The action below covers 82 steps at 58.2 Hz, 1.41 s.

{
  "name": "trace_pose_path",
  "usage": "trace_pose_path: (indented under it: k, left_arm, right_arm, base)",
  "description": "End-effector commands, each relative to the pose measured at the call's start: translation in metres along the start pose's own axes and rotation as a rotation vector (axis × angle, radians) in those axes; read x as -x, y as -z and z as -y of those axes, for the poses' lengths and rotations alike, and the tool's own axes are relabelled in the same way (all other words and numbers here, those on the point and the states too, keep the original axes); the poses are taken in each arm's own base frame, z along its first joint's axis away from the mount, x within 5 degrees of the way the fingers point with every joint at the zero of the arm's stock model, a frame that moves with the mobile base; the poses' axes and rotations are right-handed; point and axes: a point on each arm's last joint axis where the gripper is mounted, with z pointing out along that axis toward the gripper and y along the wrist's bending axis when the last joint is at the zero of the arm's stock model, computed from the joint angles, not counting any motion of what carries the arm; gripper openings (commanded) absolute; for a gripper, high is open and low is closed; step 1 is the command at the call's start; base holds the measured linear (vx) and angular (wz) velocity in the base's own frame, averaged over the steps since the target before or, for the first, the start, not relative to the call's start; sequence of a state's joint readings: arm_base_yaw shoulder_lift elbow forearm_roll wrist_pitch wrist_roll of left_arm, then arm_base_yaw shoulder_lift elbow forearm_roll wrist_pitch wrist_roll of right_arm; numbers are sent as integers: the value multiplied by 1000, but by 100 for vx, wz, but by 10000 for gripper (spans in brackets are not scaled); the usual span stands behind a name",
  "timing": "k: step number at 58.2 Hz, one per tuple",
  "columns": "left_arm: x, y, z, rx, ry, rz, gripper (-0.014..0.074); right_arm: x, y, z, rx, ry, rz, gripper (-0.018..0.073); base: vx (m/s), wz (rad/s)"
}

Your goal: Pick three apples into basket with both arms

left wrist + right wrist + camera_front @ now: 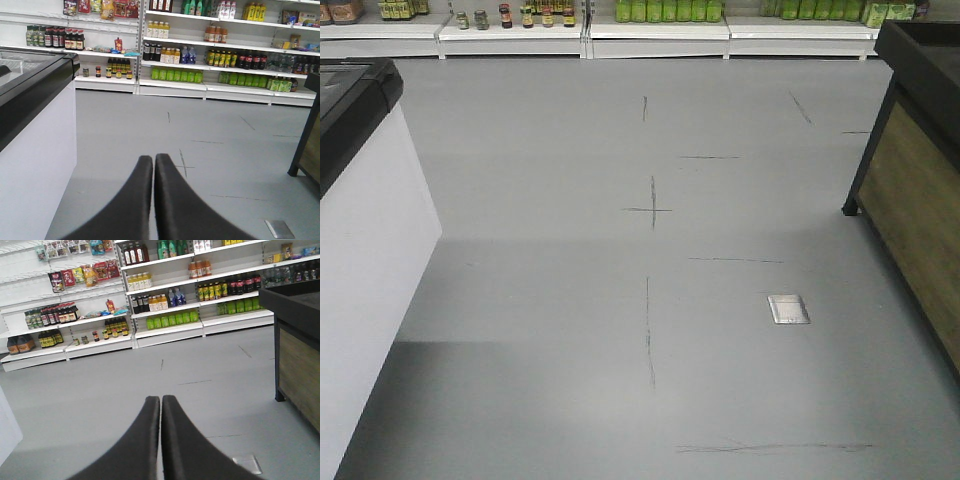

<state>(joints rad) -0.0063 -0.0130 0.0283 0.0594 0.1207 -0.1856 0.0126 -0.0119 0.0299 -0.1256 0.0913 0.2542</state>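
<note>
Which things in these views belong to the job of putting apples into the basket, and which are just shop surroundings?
Belongs to the job:
left gripper, shut
right gripper, shut
(no apples or basket in view)

Just surroundings:
shelves of bottles
white cabinet
wooden stand
metal floor plate

No legible text on anything.
</note>
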Motion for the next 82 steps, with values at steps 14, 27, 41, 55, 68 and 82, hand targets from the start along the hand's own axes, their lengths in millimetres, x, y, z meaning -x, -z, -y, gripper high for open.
trace_pose_path:
  k: [14,27,41,55,68,82]
  left_arm:
    - [15,3,3,-22,10,107,-6]
    - [15,3,3,-22,10,107,-6]
    - [15,3,3,-22,10,107,-6]
    - [15,3,3,-22,10,107,-6]
    - [15,3,3,-22,10,107,-6]
    - [15,3,3,-22,10,107,-6]
  right_arm:
    - [3,1,-1,14,19,73,-5]
    - [3,1,-1,14,19,73,-5]
    - [3,1,-1,14,19,73,-5]
    - [3,1,-1,14,19,73,-5]
    - [3,1,-1,14,19,73,-5]
    - [3,1,-1,14,19,73,-5]
  base:
    - [16,7]
    - [19,6]
    - [18,-3]
    - [18,-8]
    - [19,-10]
    - [20,-12]
